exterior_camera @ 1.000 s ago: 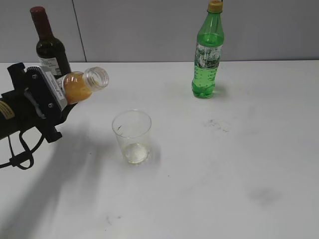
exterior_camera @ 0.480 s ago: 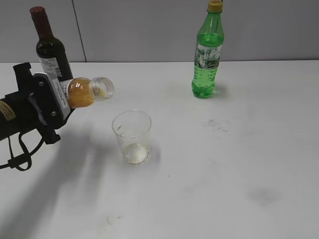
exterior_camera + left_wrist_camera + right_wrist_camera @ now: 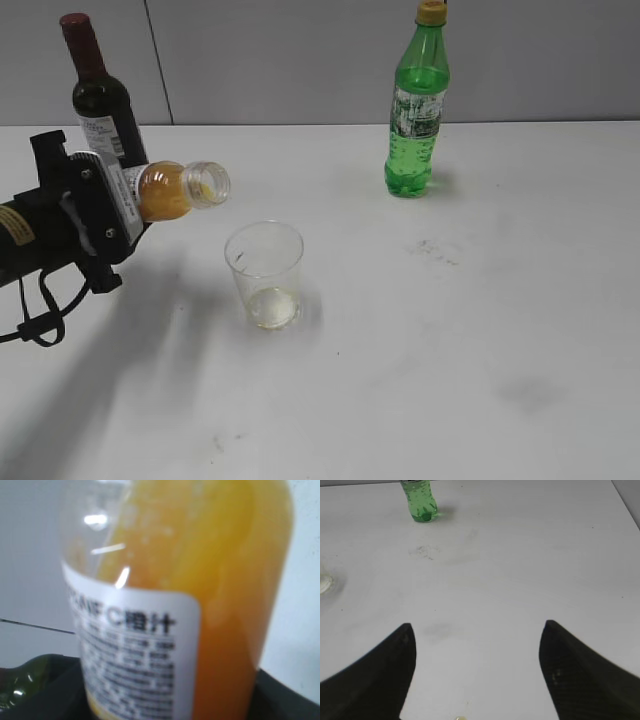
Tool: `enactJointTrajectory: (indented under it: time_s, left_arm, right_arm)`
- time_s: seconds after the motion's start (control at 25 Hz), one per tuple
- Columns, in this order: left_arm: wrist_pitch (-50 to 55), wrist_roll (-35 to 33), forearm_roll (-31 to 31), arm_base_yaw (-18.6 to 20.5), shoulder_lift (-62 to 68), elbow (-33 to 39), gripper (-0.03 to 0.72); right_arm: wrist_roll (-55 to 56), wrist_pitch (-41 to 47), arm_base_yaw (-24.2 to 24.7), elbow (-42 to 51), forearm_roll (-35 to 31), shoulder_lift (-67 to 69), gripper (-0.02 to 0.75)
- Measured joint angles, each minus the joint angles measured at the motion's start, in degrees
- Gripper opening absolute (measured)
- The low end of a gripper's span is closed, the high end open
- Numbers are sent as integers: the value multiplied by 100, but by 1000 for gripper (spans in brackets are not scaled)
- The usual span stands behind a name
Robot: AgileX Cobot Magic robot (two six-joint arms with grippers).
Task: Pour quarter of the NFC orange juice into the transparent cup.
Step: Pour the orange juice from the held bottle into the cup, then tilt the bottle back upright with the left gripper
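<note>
The NFC orange juice (image 3: 172, 190) is a small uncapped bottle lying nearly level in the air, its open neck pointing right toward the transparent cup (image 3: 265, 272). My left gripper (image 3: 122, 203) is shut on its labelled body. The mouth hangs above and a little left of the cup's rim, and juice reaches into the neck. The cup stands upright on the table with only a trace of liquid at its bottom. In the left wrist view the bottle (image 3: 225, 580) fills the frame, with a dark finger (image 3: 287, 700) beside it. My right gripper (image 3: 477, 630) is open over bare table.
A dark wine bottle (image 3: 100, 100) stands right behind the left gripper. A tall green bottle (image 3: 417, 110) stands at the back right, its base (image 3: 422, 502) also in the right wrist view. The white table (image 3: 450, 330) carries faint smudges.
The left gripper has tipped the juice bottle further down and shifted its mouth right, toward the cup. Juice has run into the neck. The right gripper has not moved.
</note>
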State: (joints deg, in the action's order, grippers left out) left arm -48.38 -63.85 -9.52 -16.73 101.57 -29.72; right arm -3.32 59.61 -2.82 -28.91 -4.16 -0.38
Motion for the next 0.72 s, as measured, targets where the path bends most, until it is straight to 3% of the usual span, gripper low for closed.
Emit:
enactJointTrajectory:
  time_s: [0.72]
  left_arm:
    - [24, -367, 350, -110, 60, 0, 465]
  right_arm:
    - [0, 0, 0, 0, 0, 0, 589]
